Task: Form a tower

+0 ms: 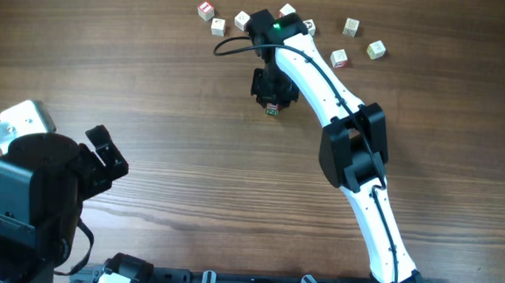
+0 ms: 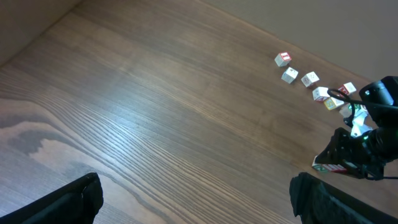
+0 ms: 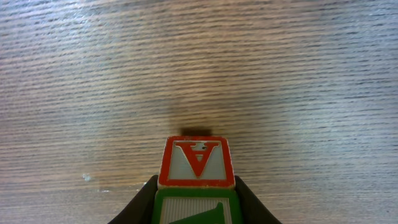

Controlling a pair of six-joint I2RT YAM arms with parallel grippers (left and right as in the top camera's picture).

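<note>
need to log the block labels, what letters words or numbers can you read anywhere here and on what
"A": red capital, seen upside down in the right wrist view, on the red-framed cube.
Unreadable: the green print on the green-framed cube against it, cut off by the picture's edge.
Too small to read: the prints on the loose cubes in the overhead view.
No other text shows.

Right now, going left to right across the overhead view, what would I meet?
The open left gripper → red-printed cube → pale cube → tower clamped in the right gripper → rightmost loose cube. Other cubes overlap sideways, so I skip them.
</note>
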